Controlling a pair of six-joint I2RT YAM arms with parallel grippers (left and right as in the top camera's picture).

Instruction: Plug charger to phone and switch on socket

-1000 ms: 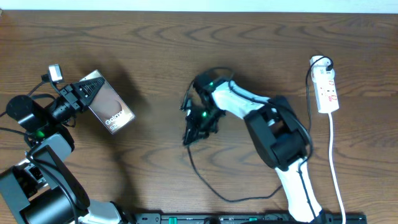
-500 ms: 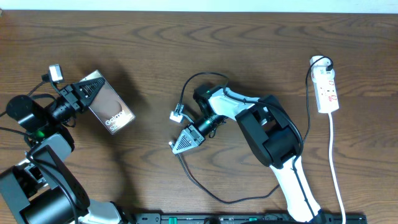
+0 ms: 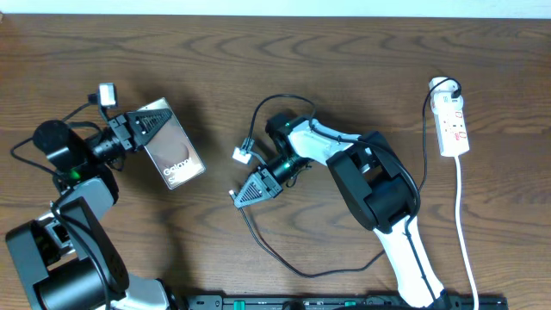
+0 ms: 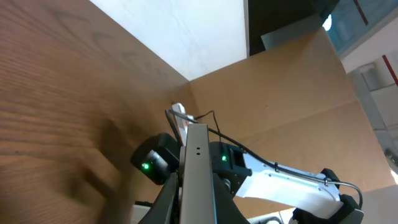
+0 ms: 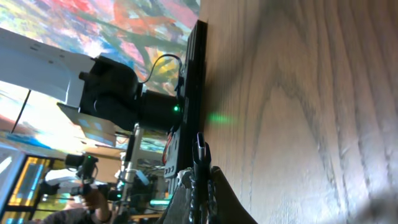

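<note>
The phone (image 3: 176,155), a brownish-grey slab with white "Galaxy" lettering, is held tilted above the table at the left, with my left gripper (image 3: 146,129) shut on its upper left end. In the left wrist view the phone (image 4: 198,165) shows edge-on between the fingers of the left gripper (image 4: 198,208). My right gripper (image 3: 245,191) points left towards the phone at mid-table, shut on the charger (image 3: 258,245) near its plug tip. In the right wrist view that plug (image 5: 200,155) sticks out of the right gripper (image 5: 202,186). The white socket (image 3: 452,120) lies far right.
The charger's black cable trails along the table towards the front edge (image 3: 301,271). The socket's white cord (image 3: 465,232) runs down the right side. The right arm (image 4: 280,180) faces the left wrist camera, and the left arm (image 5: 118,93) faces the right one.
My left gripper has carried the phone to the right, towards the centre. My right gripper swung round to point left with the charger, then edged slightly left.
</note>
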